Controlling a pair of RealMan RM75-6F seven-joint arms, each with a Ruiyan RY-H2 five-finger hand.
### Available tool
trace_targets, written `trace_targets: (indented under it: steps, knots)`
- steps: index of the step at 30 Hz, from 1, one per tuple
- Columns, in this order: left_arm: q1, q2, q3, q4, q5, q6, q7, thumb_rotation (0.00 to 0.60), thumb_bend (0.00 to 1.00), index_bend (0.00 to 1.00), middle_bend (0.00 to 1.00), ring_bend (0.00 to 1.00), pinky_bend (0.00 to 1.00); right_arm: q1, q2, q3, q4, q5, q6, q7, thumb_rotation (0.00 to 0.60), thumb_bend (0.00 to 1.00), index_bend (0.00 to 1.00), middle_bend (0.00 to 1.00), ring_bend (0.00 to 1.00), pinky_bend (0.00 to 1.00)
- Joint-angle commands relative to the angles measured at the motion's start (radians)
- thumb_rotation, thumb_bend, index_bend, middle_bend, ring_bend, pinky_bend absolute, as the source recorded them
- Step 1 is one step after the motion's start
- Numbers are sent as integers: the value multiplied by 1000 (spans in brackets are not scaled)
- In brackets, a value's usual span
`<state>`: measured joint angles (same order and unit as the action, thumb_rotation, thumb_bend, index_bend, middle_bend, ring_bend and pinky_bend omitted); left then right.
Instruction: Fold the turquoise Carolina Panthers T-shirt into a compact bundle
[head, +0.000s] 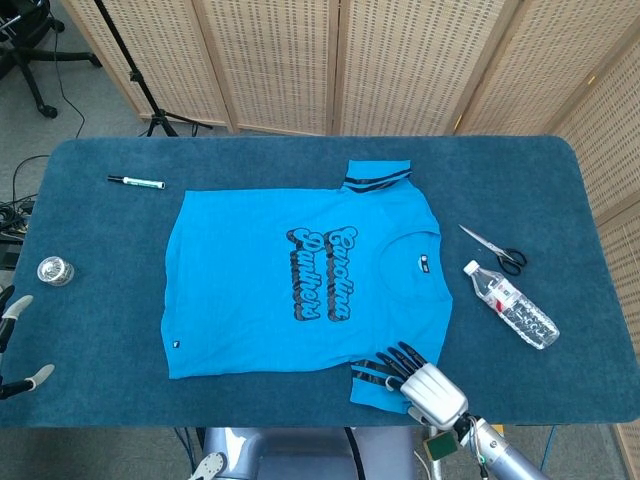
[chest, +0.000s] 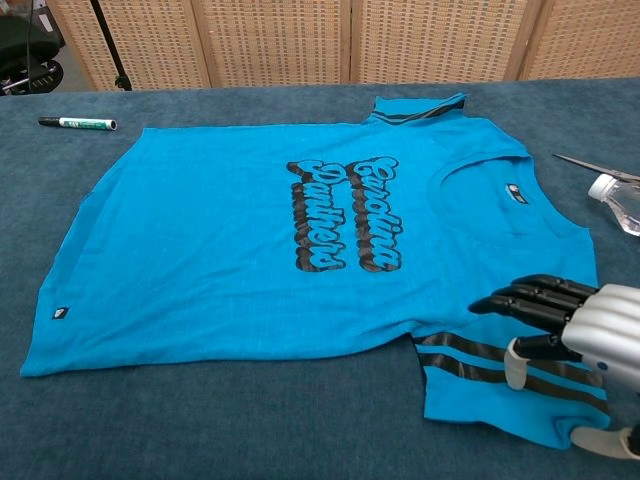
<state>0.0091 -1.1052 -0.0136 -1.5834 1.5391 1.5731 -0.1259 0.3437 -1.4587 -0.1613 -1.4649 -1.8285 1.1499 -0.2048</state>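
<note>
The turquoise Carolina Panthers T-shirt (head: 300, 280) (chest: 280, 240) lies spread flat on the blue table, collar to the right, black lettering face up. Its near sleeve (head: 375, 385) (chest: 480, 385) with black stripes points toward the front edge; the far sleeve (head: 378, 175) (chest: 420, 107) points to the back. My right hand (head: 420, 383) (chest: 570, 325) is down on the near sleeve and is closing on its edge. Of my left hand (head: 18, 345) only pale fingertips show at the left edge of the head view; their pose is unclear.
A green marker (head: 136, 182) (chest: 77, 123) lies at the back left. A small round tin (head: 55, 270) sits near the left edge. Scissors (head: 495, 250) and a plastic water bottle (head: 510, 305) (chest: 618, 200) lie right of the shirt.
</note>
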Motion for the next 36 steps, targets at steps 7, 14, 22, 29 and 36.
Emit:
trace_targets:
  steps: [7, 14, 22, 29, 36]
  knots:
    - [0, 0, -1, 0, -1, 0, 1, 600, 105, 0, 0, 0, 0, 10, -11, 8, 8, 14, -7, -4, 600, 260, 407, 79, 0, 0]
    - [-1, 1, -1, 1, -1, -1, -3, 600, 105, 0, 0, 0, 0, 17, -12, 3, 4, 15, -11, -8, 600, 348, 467, 86, 0, 0]
    - [0, 2, -1, 1, 0, 1, -6, 600, 105, 0, 0, 0, 0, 24, -23, 4, 5, 20, -13, -8, 600, 440, 504, 90, 0, 0]
    - [0, 4, -1, 0, -1, 0, -10, 600, 105, 0, 0, 0, 0, 27, -34, 2, 15, 20, -6, -5, 600, 440, 569, 96, 0, 0]
    - [0, 3, -1, 0, -1, -1, -8, 600, 105, 0, 0, 0, 0, 28, -47, 0, 32, 3, 26, 17, 600, 440, 609, 96, 0, 0]
